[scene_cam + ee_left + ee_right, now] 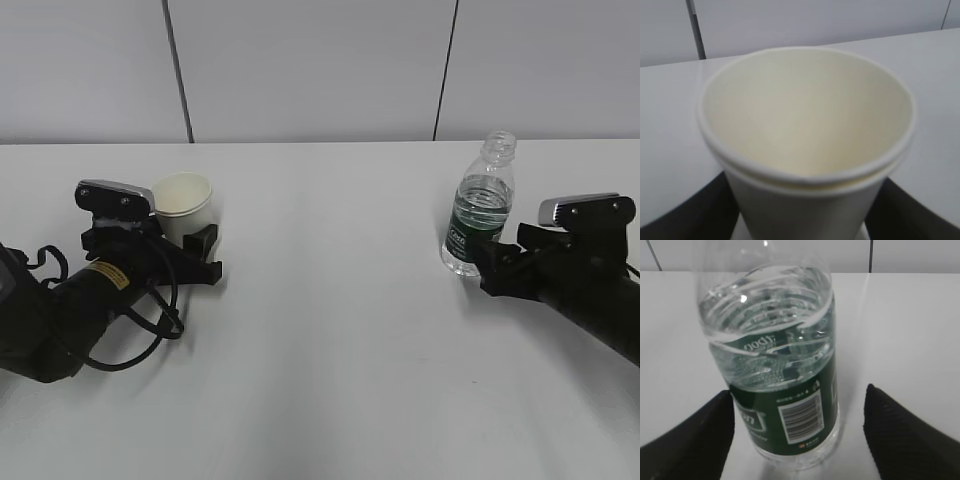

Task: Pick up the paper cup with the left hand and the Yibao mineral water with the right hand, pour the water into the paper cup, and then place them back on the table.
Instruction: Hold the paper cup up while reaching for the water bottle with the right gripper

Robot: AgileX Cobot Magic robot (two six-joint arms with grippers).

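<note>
The paper cup (183, 203) stands upright on the table (330, 330) at the left, empty inside. My left gripper (196, 245) is round its lower wall. In the left wrist view the cup (805, 115) fills the frame and both black fingers (685, 210) lie against its sides, so the gripper is shut on it. The Yibao mineral water (480, 205) stands capless and upright at the right, partly full. My right gripper (488, 268) is open round its base. In the right wrist view the bottle (785, 405) touches the left finger (695, 440). A gap shows beside the right finger.
A grey wall with dark vertical seams (176, 70) rises behind the table's far edge. Loose black cables (140, 330) hang from the left arm onto the table. A wide stretch of white tabletop lies between the two arms.
</note>
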